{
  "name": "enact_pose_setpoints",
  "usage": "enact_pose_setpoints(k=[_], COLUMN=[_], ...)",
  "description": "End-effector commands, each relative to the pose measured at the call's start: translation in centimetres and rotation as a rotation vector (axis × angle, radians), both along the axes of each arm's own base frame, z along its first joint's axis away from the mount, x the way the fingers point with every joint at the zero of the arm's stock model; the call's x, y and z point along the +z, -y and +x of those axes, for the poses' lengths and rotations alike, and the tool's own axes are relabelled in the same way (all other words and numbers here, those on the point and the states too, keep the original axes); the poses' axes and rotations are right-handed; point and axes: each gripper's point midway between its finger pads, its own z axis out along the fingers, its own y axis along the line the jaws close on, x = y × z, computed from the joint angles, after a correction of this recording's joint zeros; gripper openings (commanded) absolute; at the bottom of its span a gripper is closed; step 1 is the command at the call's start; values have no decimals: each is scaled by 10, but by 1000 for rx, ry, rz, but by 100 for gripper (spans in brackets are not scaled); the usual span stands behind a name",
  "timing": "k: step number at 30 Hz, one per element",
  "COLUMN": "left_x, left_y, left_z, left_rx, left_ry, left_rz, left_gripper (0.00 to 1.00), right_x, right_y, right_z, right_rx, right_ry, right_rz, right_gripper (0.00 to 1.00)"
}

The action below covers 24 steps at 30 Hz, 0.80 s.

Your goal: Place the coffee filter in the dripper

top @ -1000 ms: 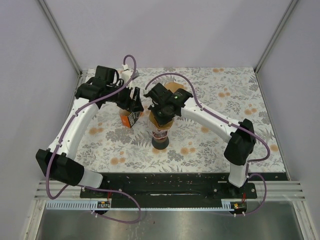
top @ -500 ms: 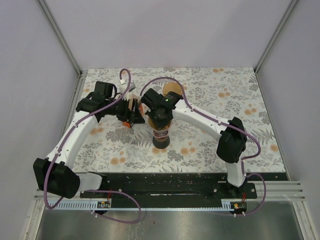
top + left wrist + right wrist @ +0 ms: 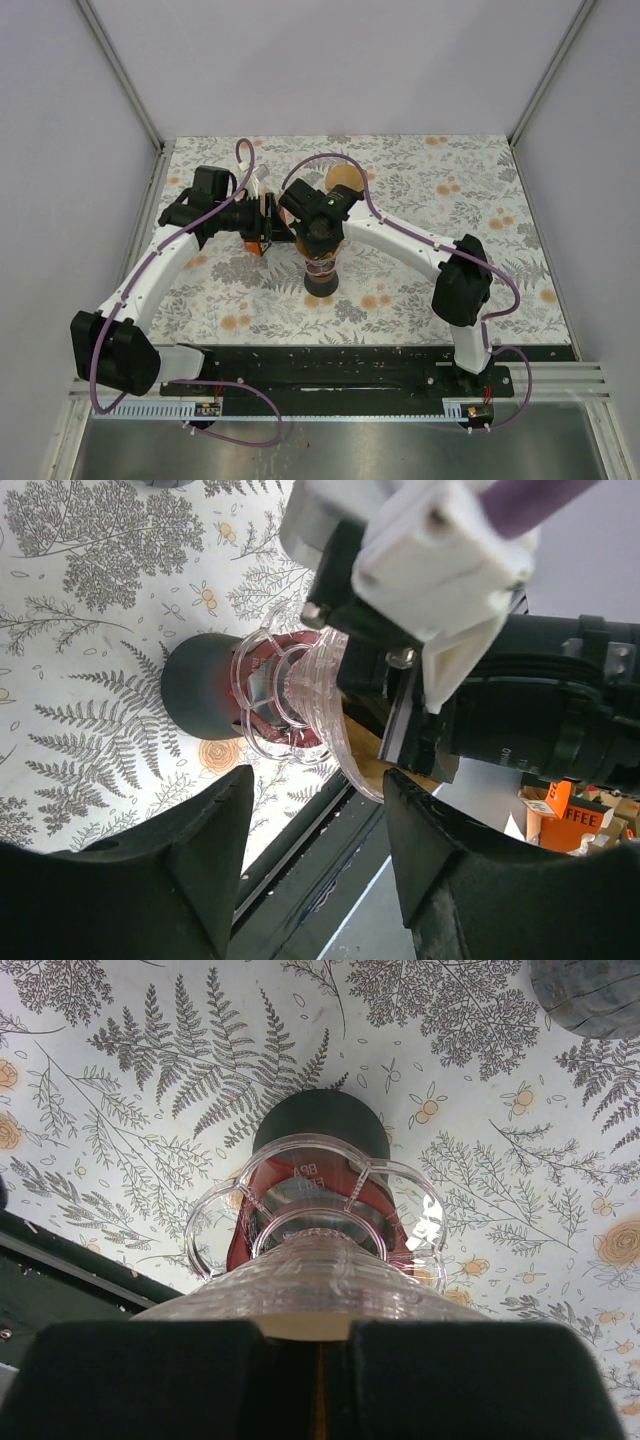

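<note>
A clear plastic dripper (image 3: 320,266) sits on a dark mug (image 3: 320,286) at the table's middle. My right gripper (image 3: 318,238) hangs directly over it, shut on a brown paper coffee filter. In the right wrist view the fingers (image 3: 150,1380) pinch the filter (image 3: 305,1326) at the dripper's (image 3: 310,1260) upper rim, above the mug (image 3: 320,1125). My left gripper (image 3: 272,228) is open and empty just left of the dripper. In its wrist view it (image 3: 318,780) faces the dripper (image 3: 300,695), and the filter's brown edge (image 3: 385,755) shows inside the cone.
An orange filter box (image 3: 256,240) stands just left of the dripper, under the left wrist; another orange box, off the table, shows in the left wrist view (image 3: 562,805). A brown round thing (image 3: 345,178) lies behind the dripper. The black base rail (image 3: 330,365) runs along the near edge.
My right gripper has come down with the filter onto the dripper. My left gripper has moved right, closer to the dripper.
</note>
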Motion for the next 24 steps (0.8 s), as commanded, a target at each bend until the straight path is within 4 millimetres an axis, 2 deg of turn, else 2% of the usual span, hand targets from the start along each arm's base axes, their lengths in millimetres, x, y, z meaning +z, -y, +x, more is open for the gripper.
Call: enact_pose_setpoints(k=[1, 8, 16, 24], left_x=[10, 5, -3, -11], left_y=[7, 6, 7, 10], left_z=[9, 12, 12, 14], left_rx=[28, 54, 61, 62], left_ry=[31, 20, 0, -30], left_rz=[-55, -56, -64, -70], left_gripper=[56, 54, 51, 48], right_x=[-8, -2, -9, 1], right_y=[-7, -17, -20, -22], right_z=[4, 0, -1, 2], right_rx=[-23, -2, 6, 16], right_ry=[22, 22, 9, 25], right_rz=[0, 82, 82, 85], right_gripper=[0, 0, 0, 0])
